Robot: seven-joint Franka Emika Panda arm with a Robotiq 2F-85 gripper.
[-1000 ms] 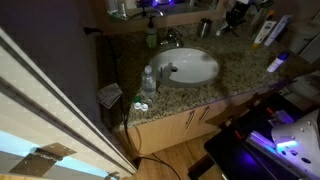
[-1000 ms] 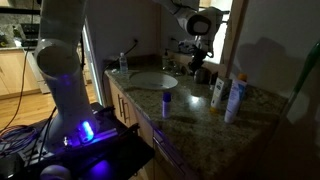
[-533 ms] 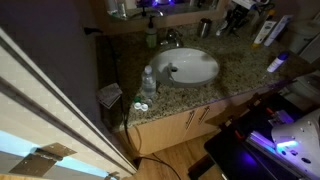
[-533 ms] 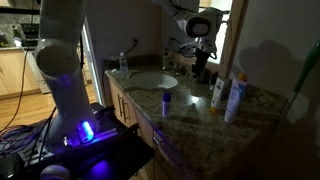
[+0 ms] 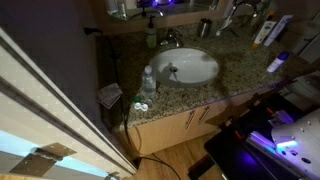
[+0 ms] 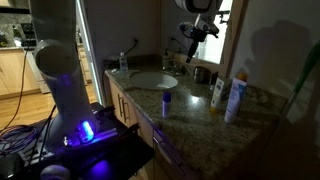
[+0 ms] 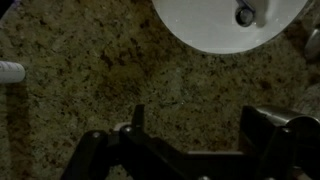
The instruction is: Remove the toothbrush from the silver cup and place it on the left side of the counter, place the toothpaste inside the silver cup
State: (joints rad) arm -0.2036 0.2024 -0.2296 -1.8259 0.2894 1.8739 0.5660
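Observation:
The silver cup [image 5: 205, 27] [image 6: 203, 73] stands at the back of the granite counter [image 5: 240, 65] [image 6: 190, 110] beside the white sink [image 5: 190, 67]. My gripper [image 6: 190, 37] [image 5: 232, 11] hangs well above the cup, apart from it. In the wrist view my gripper [image 7: 194, 110] is open, with only bare counter [image 7: 90, 60] between its fingers. A white rounded end [image 7: 9, 72] lies on the counter at the left edge; what it is I cannot tell. The frames are too dark to pick out the toothbrush or the toothpaste with certainty.
A green soap bottle [image 5: 152, 38] stands behind the sink and a clear plastic bottle [image 5: 149, 80] at its front corner. Two tall white bottles [image 6: 217, 93] [image 6: 236, 97] and a small purple-capped tube [image 6: 167, 103] stand on the counter. A wall runs behind it.
My gripper went from shut to open and rose from low beside the silver cup to high above it.

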